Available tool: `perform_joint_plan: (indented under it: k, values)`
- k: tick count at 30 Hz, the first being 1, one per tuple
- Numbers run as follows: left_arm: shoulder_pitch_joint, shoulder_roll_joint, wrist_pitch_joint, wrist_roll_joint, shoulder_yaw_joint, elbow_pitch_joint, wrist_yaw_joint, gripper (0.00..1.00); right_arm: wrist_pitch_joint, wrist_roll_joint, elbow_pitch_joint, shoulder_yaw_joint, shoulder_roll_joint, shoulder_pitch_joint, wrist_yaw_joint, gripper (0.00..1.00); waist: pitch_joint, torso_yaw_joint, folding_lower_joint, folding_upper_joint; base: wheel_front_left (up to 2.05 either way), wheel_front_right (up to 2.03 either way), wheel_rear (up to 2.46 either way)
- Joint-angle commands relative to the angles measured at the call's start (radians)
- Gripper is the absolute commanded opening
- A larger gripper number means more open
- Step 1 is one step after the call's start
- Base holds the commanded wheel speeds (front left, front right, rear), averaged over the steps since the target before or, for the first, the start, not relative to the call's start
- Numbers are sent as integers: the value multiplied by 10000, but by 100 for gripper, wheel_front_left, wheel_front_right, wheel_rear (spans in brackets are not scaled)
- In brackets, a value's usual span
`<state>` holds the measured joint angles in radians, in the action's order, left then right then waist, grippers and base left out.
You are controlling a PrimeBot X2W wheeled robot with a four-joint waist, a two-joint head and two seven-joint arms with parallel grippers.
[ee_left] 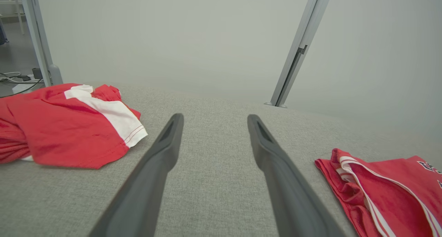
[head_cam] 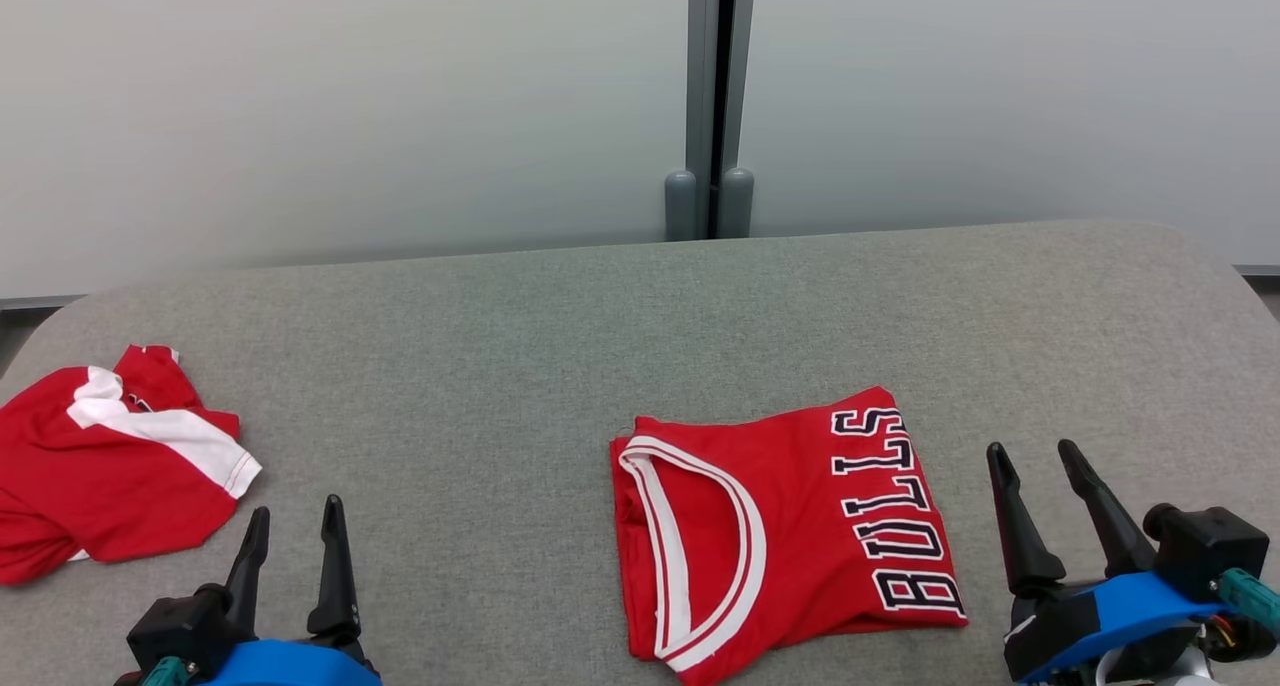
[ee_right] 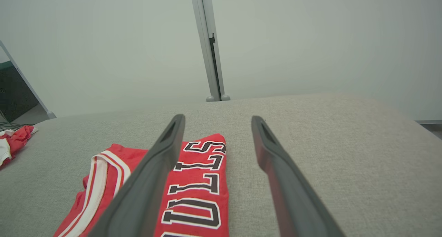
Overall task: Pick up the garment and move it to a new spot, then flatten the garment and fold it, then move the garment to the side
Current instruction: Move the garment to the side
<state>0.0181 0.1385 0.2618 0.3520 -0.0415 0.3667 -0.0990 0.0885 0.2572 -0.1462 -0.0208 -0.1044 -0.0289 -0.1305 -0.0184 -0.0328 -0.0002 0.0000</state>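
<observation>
A red garment [head_cam: 790, 531] with white trim and black "BULLS" lettering lies folded into a neat rectangle on the grey fabric table [head_cam: 560, 346], right of centre. It also shows in the left wrist view as a folded garment [ee_left: 383, 192] at the lower right, and as the lettered garment [ee_right: 193, 188] under the right wrist camera. My right gripper [head_cam: 1035, 456] stands open just right of it, nothing between its fingers [ee_right: 276, 161]. My left gripper [head_cam: 297, 516] stands open at the lower left, apart from it, with its fingers [ee_left: 162, 150] empty.
A second red and white shirt [head_cam: 110, 461] lies crumpled at the table's left edge, close to my left gripper; the same crumpled shirt [ee_left: 62, 123] fills the left of the left wrist view. A pale wall with a grey post [head_cam: 715, 96] runs behind the table.
</observation>
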Motion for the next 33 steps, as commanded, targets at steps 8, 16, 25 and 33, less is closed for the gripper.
perform_joint_plan:
  k: [8,16,25,33]
  values:
    - [49,88,45,18,-62,134,-29,100,108,74,-217,27,115,175,-5,100,22,10,2,0,0,0,0]
    - [137,107,45,50,-126,138,12,100,-54,-169,-272,-69,187,45,-5,100,54,-47,2,0,0,0,0]
    - [275,130,45,41,-162,16,40,100,-761,-772,-132,-54,143,-513,-5,100,277,-75,2,0,0,0,0]
    - [653,194,44,-50,-289,-140,-6,100,-4752,-1321,-335,-451,421,-1912,-5,100,872,115,2,0,0,0,0]
